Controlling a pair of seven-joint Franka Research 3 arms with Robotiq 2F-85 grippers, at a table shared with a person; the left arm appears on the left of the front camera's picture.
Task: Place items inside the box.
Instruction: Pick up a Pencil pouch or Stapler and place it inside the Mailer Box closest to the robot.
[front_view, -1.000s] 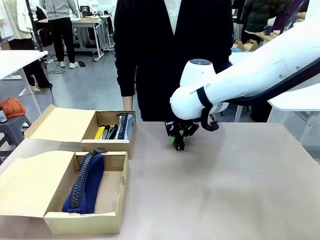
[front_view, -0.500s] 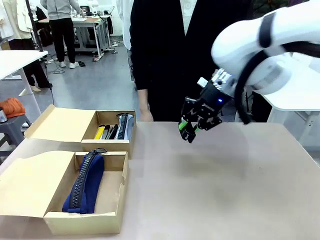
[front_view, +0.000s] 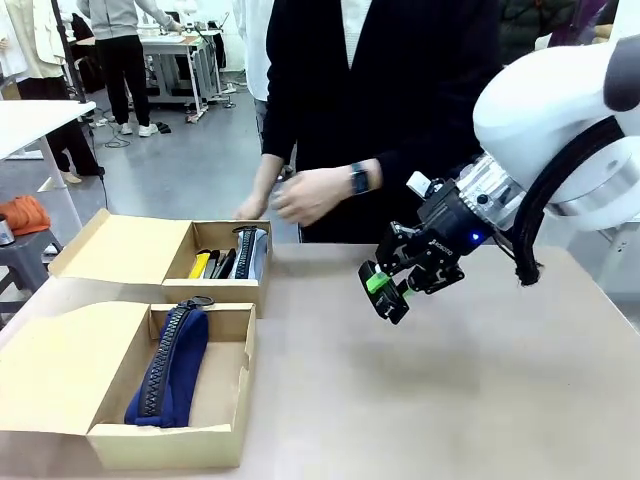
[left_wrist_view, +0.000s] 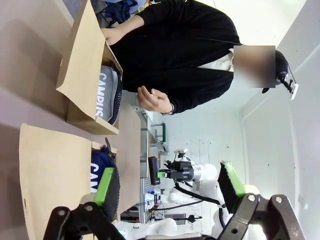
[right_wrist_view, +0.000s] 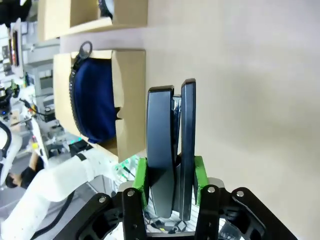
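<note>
Item: black clip-like tool (right_wrist_view: 161, 140), two flat slabs. You are seeing the right gripper (front_view: 384, 291) clamping it between its green pads, hanging above the table (front_view: 470, 390). The navy pouch (front_view: 168, 368) is lying in the near box (front_view: 165, 446). The left gripper (left_wrist_view: 168, 181) is standing apart, holding nothing.

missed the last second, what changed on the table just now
The right gripper rose off the table and drew a little right, with the black tool clamped in it. The person's hand came into view behind the far box. That box, the near box and its pouch stayed put.
</note>
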